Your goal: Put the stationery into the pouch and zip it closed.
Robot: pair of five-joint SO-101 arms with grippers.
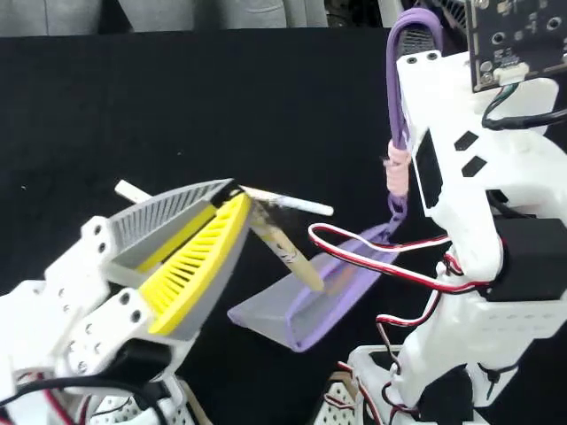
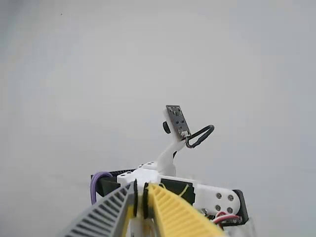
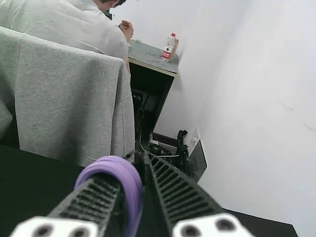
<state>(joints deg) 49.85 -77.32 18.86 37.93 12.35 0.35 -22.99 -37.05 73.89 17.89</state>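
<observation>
Right gripper (image 1: pixel 415 37) clamped on purple strap (image 1: pixel 393 97), holding the pouch (image 1: pixel 297 312) up by one end; left gripper (image 1: pixel 236 197) clamped on tan stick (image 1: pixel 288 252) angled down to the pouch, so I'd tip the stick's end into the mouth before releasing.

Soft, even indoor light; black table (image 1: pixel 177 97) dark and matte; white wall (image 2: pixel 148 49) bright

No text, number or sign can be read. The label on the bottle (image 3: pixel 170 46) is too small to make out, and the dark marks on the tan stick (image 1: pixel 288 251) are illegible.
</observation>
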